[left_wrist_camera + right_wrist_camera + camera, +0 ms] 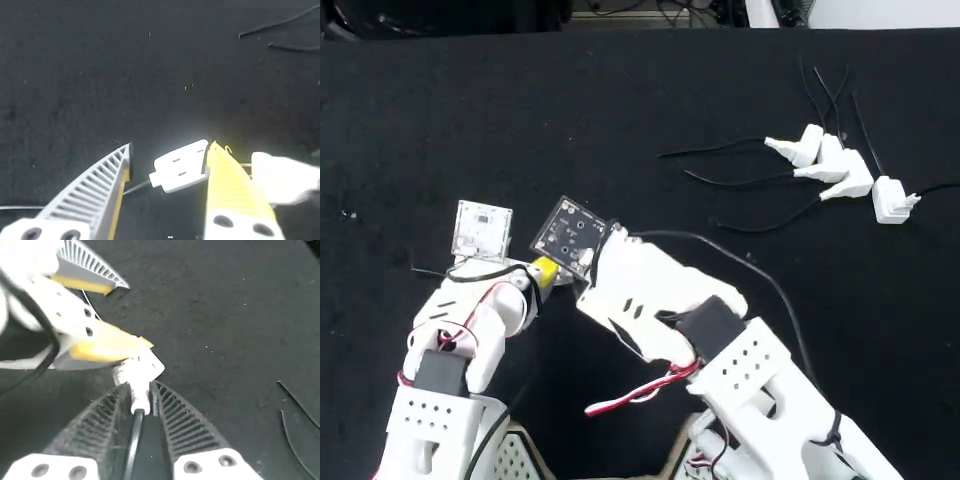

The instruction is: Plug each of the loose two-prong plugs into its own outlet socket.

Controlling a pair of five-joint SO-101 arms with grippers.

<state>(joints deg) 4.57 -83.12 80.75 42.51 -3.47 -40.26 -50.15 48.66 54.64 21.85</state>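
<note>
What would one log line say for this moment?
right fingers: shut on plug | left fingers: open around socket | plug at socket | loose plugs: lying apart

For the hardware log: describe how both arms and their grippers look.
Both arms have white plastic shells with black motor blocks and perforated white bases. The left arm carries thin red wires; the right arm has a red-and-white wire bundle. The left gripper has one grey ribbed finger and one yellow one, both tapered. The right gripper has two black ribbed fingers.

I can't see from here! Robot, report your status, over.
Right pincer shut on plug. Left pincer open around white socket. Other plugs lie far aside.
</note>
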